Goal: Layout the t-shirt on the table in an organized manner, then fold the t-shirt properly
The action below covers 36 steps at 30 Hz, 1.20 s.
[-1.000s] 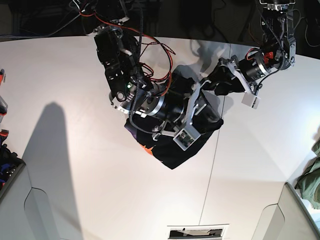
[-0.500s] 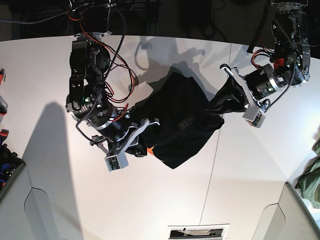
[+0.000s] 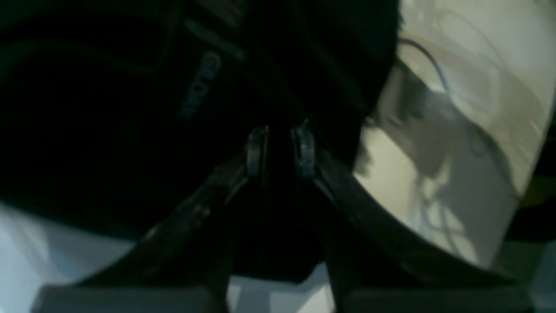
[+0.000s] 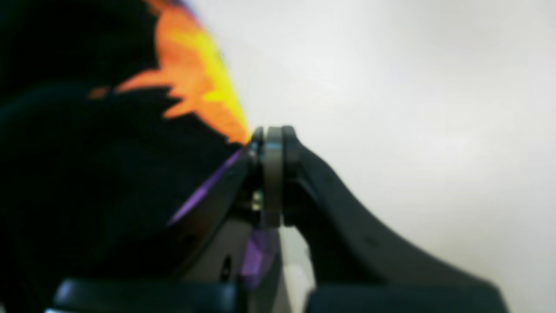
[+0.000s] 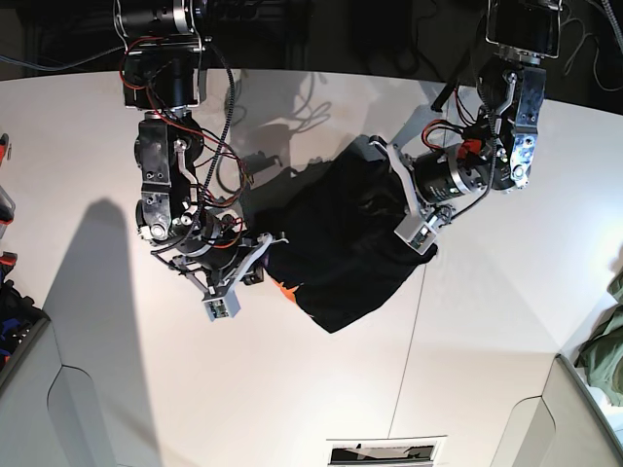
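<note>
A: What lies nearest on the tabletop?

B: Smooth white surface, matte, with a thin dark seam running across it on the right and a curved far edge. Bare there; the t-shirt sits further back, around the middle.

A: And the cloth itself?

B: Soft, plain black, bunched into a rumpled, roughly oblong heap. Its long axis runs diagonally, from the near pointed corner up toward the far right. A flame-like orange and yellow print with a sliver of purple shows at its left edge.

A: Who has hold of it?

B: The right gripper, on the left in the base view, is clenched on that printed edge; the right wrist view shows its dark, curved plastic fingers pressed together with purple cloth pinched between them. The left gripper, further back on the right, has its fingers close together over black fabric, so it is grasping the t-shirt's far right side.

A: Anything beyond?

B: Olive-green cloth at the right margin, well apart from the t-shirt, and bundles of red and black wiring along the right arm.
</note>
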Tool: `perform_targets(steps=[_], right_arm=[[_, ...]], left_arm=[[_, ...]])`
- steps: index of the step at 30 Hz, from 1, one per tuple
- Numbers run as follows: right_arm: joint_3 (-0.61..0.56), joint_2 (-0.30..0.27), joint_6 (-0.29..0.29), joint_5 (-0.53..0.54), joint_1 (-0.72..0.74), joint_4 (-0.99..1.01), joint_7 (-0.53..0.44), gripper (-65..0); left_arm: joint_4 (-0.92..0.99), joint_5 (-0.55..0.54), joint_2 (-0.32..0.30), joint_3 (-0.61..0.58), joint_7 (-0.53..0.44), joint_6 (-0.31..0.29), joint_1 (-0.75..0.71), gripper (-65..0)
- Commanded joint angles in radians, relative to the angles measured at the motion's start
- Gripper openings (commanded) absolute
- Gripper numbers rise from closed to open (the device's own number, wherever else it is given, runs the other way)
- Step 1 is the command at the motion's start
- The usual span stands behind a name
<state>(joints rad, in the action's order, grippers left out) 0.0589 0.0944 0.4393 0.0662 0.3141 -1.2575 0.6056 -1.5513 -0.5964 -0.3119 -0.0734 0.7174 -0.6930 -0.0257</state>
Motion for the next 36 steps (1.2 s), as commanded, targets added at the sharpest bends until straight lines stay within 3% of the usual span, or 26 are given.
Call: perform_targets(steps=[1, 7, 11, 17, 21, 25, 29, 36], right_arm=[[-0.002, 0.003, 0.034, 0.039, 0.016, -0.016, -0.015, -65.0], [-0.002, 0.003, 0.093, 0.243, -0.023, -0.022, 0.077, -65.0], [-0.01, 0.012, 0.126, 0.362, -0.08, -0.031, 0.088, -65.0], [-0.125, 0.028, 0.135, 0.4, -0.176, -0.109, 0.088, -65.0], [-0.208, 0.029, 0.134, 0.398, -0.227, -0.223, 0.087, -65.0], [-0.214, 0.031, 0.121, 0.381, -0.243, -0.344, 0.088, -65.0], [-0.184, 0.031, 0.106, 0.286, -0.238, -0.431, 0.087, -65.0], [-0.078, 0.03, 0.095, 0.262, -0.24, -0.436, 0.093, -65.0]], left_arm=[[-0.016, -0.019, -0.018, 0.016, -0.018, -0.005, 0.018, -55.7], [-0.016, -0.02, -0.101, 0.051, -0.014, -0.005, 0.009, -55.7], [-0.016, -0.02, -0.169, 0.075, -0.032, -0.005, 0.012, -55.7], [-0.016, -0.015, -0.256, 0.083, -0.064, -0.005, 0.052, -55.7], [-0.016, -0.012, -0.279, 0.083, -0.063, -0.005, 0.109, -55.7], [-0.018, -0.022, -0.285, 0.084, -0.055, -0.005, 0.171, -55.7], [-0.048, -0.173, -0.277, 0.083, -0.018, -0.005, 0.192, -55.7], [-0.005, -0.093, -0.129, 0.072, -0.038, -0.005, 0.192, -55.7]])
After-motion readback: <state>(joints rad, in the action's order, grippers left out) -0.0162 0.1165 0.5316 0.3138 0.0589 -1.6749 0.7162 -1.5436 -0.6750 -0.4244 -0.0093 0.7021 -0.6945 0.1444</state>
